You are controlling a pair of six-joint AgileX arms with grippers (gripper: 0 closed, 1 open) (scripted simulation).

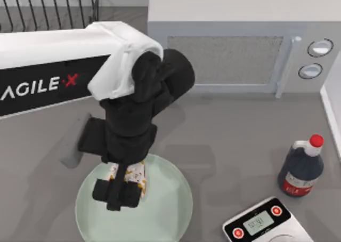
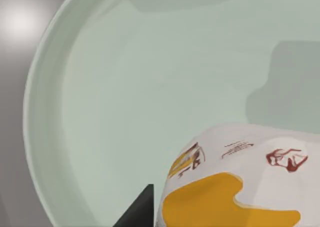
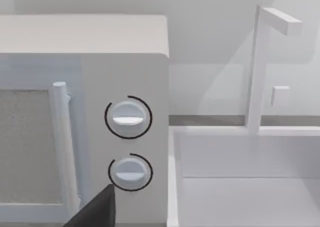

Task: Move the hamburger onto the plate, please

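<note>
Top view: left gripper [image 1: 127, 182] holds hamburger [image 1: 133, 174] over plate [image 1: 165, 210].

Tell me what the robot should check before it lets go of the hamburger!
1. Hamburger is over the plate: ok, both the top view and left wrist view show green plate around it.
2. Hamburger is resting on the plate, not hanging above it: cannot tell.
3. Left gripper has hold of the hamburger: ok in the top view, its fingers sit at either side of the wrapper.
4. Room on the plate: ok, bare green surface shows beside the wrapper.
5. Soy sauce bottle and kitchen scale stay clear: ok, both stand off to the right.
</note>
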